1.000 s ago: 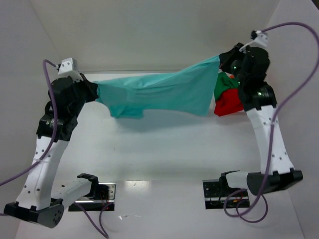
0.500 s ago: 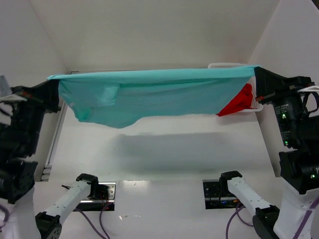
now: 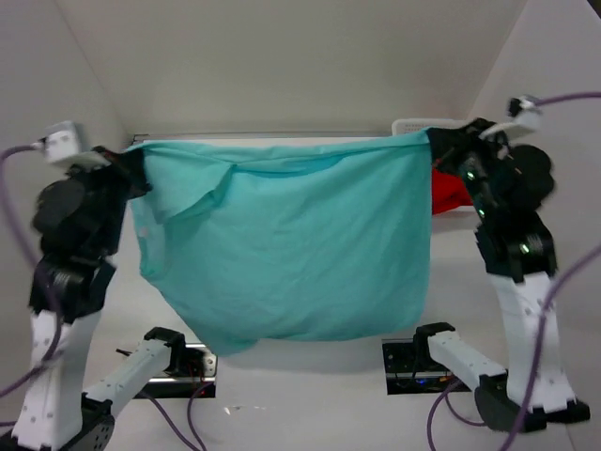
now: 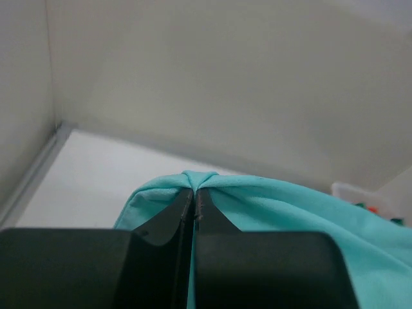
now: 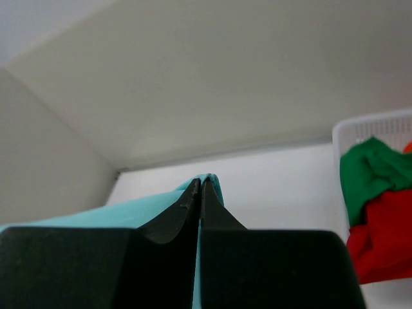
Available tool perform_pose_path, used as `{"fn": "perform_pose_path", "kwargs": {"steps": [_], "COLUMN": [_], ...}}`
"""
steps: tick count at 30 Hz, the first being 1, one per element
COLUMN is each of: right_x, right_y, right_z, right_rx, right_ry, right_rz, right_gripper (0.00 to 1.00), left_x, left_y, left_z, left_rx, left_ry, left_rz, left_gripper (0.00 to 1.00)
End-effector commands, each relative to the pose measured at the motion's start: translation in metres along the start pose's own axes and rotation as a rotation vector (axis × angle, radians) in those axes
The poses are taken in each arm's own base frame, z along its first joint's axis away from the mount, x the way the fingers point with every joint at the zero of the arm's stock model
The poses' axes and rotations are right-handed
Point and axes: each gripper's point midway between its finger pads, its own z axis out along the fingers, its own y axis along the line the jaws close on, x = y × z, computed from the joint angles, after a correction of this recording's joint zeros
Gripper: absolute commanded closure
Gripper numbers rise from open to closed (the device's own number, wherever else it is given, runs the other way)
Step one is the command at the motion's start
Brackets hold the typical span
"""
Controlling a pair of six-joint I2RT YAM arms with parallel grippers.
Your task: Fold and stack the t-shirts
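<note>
The teal t-shirt [image 3: 291, 244] hangs spread out in the air between my two grippers, its lower edge near the arm bases. My left gripper [image 3: 134, 164] is shut on its upper left corner; the left wrist view shows the teal cloth [image 4: 270, 199] pinched between the closed jaws [image 4: 194, 191]. My right gripper [image 3: 437, 143] is shut on the upper right corner; the right wrist view shows the teal cloth [image 5: 129, 209] in the closed jaws [image 5: 200, 182]. A dark green t-shirt [image 5: 370, 170] and a red t-shirt [image 5: 383, 241] lie in the basket. A sliver of orange [image 5: 407, 147] shows beside them.
A white lattice basket [image 3: 423, 123] stands at the back right by the wall, also in the right wrist view [image 5: 370, 123]. White walls close the table at the left, back and right. Two black base mounts [image 3: 192, 362] sit at the near edge.
Both grippers have lifted, and the teal t-shirt, stretched flat as a narrow band before, now hangs down as a wide sheet.
</note>
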Motion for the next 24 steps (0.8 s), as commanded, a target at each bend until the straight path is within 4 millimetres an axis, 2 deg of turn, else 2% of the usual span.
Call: {"fn": "perform_pose_path", "kwargs": {"steps": [1,2,3,4,5,6,7,10,11,12,13,14,15,17,18,19,20,21,22,23,24], "right_x": [0.072,0.095,0.109,0.127,0.153,0.167,0.196,0.244,0.270,0.281,0.293,0.320,0.330,0.340,0.363,0.369,0.364,0.381,0.385,0.378,0.379], "right_y": [-0.043,-0.054,-0.059,-0.067,-0.078,-0.084,-0.098,-0.110,-0.122,-0.124,-0.130,-0.142,-0.147,-0.152,-0.163,-0.166,-0.166,-0.176,-0.178,-0.178,-0.181], "right_z": [0.068,0.078,0.086,0.102,0.108,0.115,0.127,0.143,0.151,0.156,0.159,0.165,0.170,0.185,0.189,0.194,0.207,0.211,0.216,0.229,0.236], "right_rx": [0.113,0.135,0.135,0.146,0.159,0.170,0.199,0.194,0.219,0.217,0.227,0.261,0.272,0.277,0.300,0.304,0.299,0.323,0.327,0.324,0.334], "right_ry": [0.132,0.173,0.201,0.222,0.269,0.288,0.341,0.420,0.457,0.473,0.490,0.545,0.564,0.579,0.620,0.628,0.609,0.634,0.642,0.620,0.611], "right_rz": [0.020,0.030,0.032,0.041,0.042,0.051,0.060,0.105,0.125,0.138,0.138,0.152,0.152,0.144,0.145,0.145,0.130,0.127,0.127,0.111,0.106], "right_gripper": [1.00,1.00,1.00,1.00,1.00,1.00,1.00,1.00,1.00,1.00,1.00,1.00,1.00,1.00,1.00,1.00,1.00,1.00,1.00,1.00,1.00], "left_x": [0.079,0.112,0.133,0.144,0.158,0.187,0.196,0.238,0.246,0.267,0.272,0.280,0.306,0.324,0.349,0.348,0.353,0.376,0.378,0.374,0.386], "left_y": [0.015,0.021,0.024,0.025,0.030,0.040,0.047,0.073,0.079,0.086,0.096,0.099,0.110,0.117,0.125,0.120,0.124,0.133,0.133,0.135,0.147], "left_z": [0.052,0.059,0.067,0.073,0.076,0.080,0.084,0.094,0.098,0.104,0.113,0.120,0.129,0.144,0.152,0.167,0.176,0.181,0.191,0.203,0.209], "left_rx": [-0.113,-0.128,-0.145,-0.150,-0.172,-0.213,-0.238,-0.322,-0.345,-0.363,-0.388,-0.396,-0.430,-0.458,-0.477,-0.462,-0.466,-0.478,-0.472,-0.468,-0.487], "left_ry": [0.133,0.195,0.233,0.241,0.264,0.322,0.327,0.380,0.389,0.430,0.427,0.441,0.495,0.532,0.584,0.579,0.579,0.631,0.616,0.606,0.620], "left_rz": [-0.059,-0.054,-0.053,-0.063,-0.060,-0.046,-0.049,-0.043,-0.061,-0.051,-0.051,-0.059,-0.041,-0.029,-0.003,-0.011,-0.017,-0.002,-0.006,-0.019,-0.022], "left_gripper": [1.00,1.00,1.00,1.00,1.00,1.00,1.00,1.00,1.00,1.00,1.00,1.00,1.00,1.00,1.00,1.00,1.00,1.00,1.00,1.00,1.00]}}
